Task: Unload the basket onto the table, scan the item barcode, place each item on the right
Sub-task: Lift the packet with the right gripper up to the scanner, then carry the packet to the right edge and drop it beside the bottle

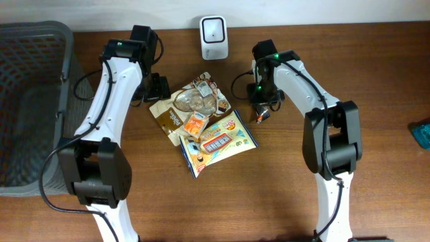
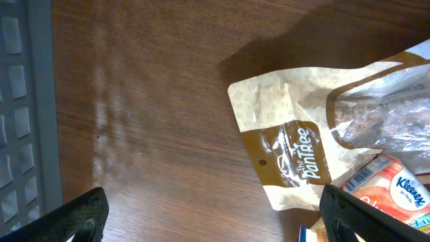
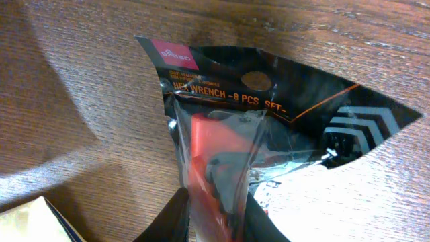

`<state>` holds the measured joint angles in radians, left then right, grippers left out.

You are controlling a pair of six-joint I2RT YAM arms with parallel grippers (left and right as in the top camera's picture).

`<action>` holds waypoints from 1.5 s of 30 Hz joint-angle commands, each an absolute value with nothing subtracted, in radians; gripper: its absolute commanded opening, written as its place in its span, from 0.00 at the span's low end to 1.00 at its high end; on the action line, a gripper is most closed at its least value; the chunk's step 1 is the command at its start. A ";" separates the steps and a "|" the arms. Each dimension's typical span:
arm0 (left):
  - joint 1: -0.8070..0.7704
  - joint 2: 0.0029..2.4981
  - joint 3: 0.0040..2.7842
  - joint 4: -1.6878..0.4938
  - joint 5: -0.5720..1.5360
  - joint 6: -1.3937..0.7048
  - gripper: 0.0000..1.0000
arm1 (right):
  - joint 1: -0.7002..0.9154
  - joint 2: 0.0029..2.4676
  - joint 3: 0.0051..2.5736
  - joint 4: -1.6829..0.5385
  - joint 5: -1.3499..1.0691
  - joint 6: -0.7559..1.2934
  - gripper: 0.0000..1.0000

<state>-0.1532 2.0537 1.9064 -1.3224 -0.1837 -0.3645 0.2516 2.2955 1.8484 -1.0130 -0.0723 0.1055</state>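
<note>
Hex wrench pack (image 3: pixel 269 101) is sitting between the fingers of my right pincer (image 3: pixel 213 225), which is pinching one end of it with the jaws nearly together. The pack is resting on the wooden table (image 1: pixel 376 81), just right of the pile of snack bags (image 1: pixel 201 124) and below the white scanner (image 1: pixel 213 37). My left pincer (image 2: pixel 213 205) is standing wide apart, holding nothing, over the bare table just left of the brown bag (image 2: pixel 289 154).
</note>
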 commanded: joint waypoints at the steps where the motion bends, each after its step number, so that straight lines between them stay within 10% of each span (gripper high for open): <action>1: -0.154 2.056 1.908 -1.321 -0.181 -0.381 0.99 | 0.258 2.299 1.876 -1.013 -0.056 0.141 0.18; 16: -0.154 2.056 1.908 -1.320 -0.181 -0.381 0.99 | 0.255 2.299 1.970 -0.969 -0.124 0.220 0.04; 29: -0.154 2.056 1.908 -1.320 -0.181 -0.381 0.99 | 0.278 2.357 2.039 0.073 -0.428 0.728 0.04; 45: -0.154 2.056 1.908 -1.320 -0.181 -0.381 0.99 | 0.289 2.482 2.140 0.130 -0.459 0.784 0.04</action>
